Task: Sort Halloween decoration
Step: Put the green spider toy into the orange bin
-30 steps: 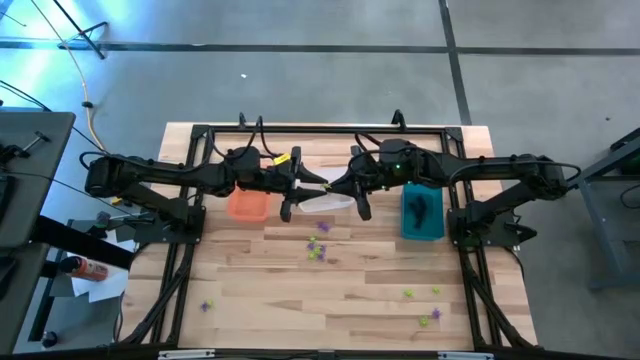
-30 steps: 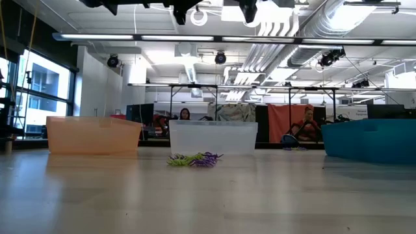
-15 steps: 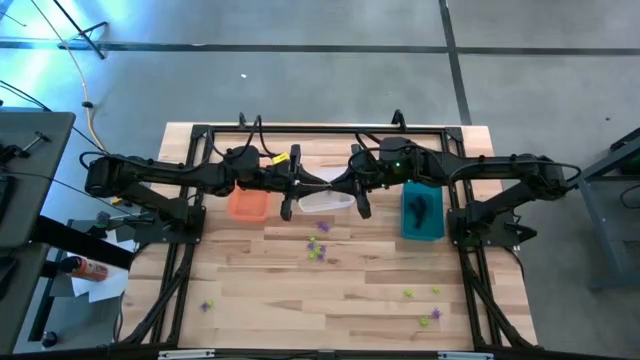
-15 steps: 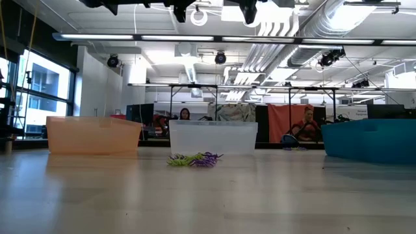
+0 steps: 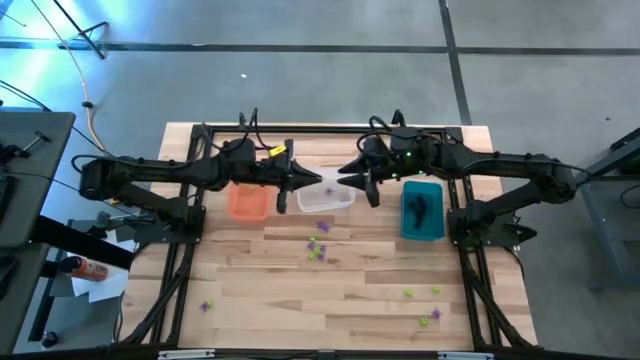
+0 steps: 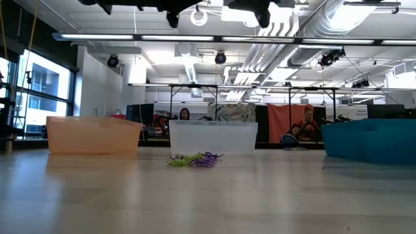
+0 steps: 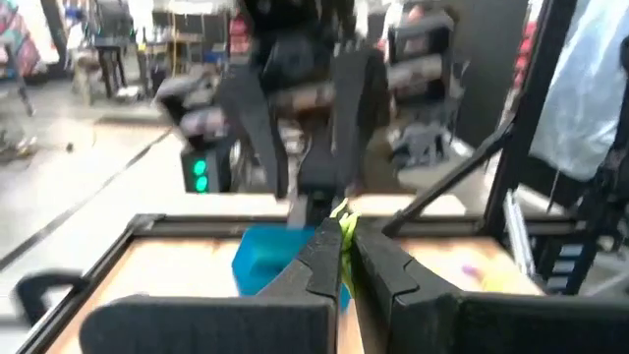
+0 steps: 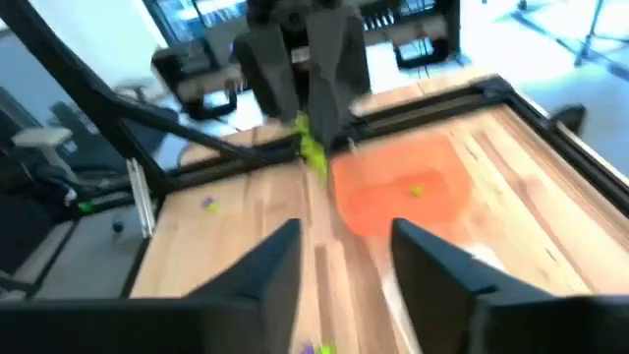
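We judge handover over clear bin (image 5: 326, 198): left gripper (image 7: 341, 258) fingers pinch yellow-green trinket (image 7: 343, 218); right gripper (image 8: 339, 256) fingers open, empty, beside bin.

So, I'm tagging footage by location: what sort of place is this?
Probably an open-plan robotics lab or workshop: exposed ceiling ducts, rows of metal-framed workstations behind the wooden table, and seated people.
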`<move>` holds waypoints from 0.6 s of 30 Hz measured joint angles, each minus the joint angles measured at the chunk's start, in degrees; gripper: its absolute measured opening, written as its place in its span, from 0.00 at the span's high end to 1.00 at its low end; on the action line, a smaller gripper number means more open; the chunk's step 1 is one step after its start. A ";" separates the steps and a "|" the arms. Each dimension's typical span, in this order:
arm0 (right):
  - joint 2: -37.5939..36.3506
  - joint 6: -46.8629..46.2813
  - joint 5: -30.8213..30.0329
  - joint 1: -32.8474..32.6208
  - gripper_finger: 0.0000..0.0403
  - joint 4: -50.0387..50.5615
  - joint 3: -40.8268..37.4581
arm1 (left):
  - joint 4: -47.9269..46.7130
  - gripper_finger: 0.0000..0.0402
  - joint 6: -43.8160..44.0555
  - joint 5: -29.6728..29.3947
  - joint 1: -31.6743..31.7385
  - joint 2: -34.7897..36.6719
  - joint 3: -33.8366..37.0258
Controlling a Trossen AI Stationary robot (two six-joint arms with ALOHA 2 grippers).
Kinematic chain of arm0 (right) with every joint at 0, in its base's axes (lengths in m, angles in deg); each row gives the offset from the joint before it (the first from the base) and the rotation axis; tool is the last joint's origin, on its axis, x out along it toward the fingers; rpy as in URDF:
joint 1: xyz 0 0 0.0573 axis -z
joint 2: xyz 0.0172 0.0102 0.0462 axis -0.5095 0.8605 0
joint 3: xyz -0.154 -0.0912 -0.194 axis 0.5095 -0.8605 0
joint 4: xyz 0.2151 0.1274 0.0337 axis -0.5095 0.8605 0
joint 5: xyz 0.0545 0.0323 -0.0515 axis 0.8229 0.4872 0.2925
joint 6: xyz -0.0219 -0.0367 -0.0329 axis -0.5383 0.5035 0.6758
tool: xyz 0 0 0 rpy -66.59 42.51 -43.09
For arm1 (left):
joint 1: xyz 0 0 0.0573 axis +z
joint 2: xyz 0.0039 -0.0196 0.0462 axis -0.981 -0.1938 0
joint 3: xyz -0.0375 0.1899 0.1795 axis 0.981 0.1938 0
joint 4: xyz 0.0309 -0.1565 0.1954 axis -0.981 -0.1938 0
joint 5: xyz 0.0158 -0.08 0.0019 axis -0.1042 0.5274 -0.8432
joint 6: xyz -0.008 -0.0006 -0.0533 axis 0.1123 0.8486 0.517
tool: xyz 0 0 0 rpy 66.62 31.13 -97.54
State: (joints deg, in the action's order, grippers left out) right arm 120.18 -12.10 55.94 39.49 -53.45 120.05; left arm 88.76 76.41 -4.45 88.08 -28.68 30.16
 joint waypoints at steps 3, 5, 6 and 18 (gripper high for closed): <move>-2.78 0.38 -2.06 1.01 0.51 5.40 0.00 | -10.81 1.00 -1.21 -2.47 1.42 4.43 -0.01; -4.13 -0.07 -3.53 1.44 0.46 9.33 0.00 | -20.49 1.00 -2.25 -6.32 2.17 7.82 0.07; -4.55 -0.78 -4.41 1.63 0.44 11.05 0.00 | -24.48 1.00 -2.48 -8.58 2.44 9.44 0.27; -4.38 -2.43 -11.03 1.77 0.42 18.52 0.00 | -52.87 1.00 14.37 -17.23 9.55 17.55 12.09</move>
State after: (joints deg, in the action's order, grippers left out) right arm 115.80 -14.54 44.91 41.26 -34.94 120.05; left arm 35.89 90.78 -21.68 97.63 -11.12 42.25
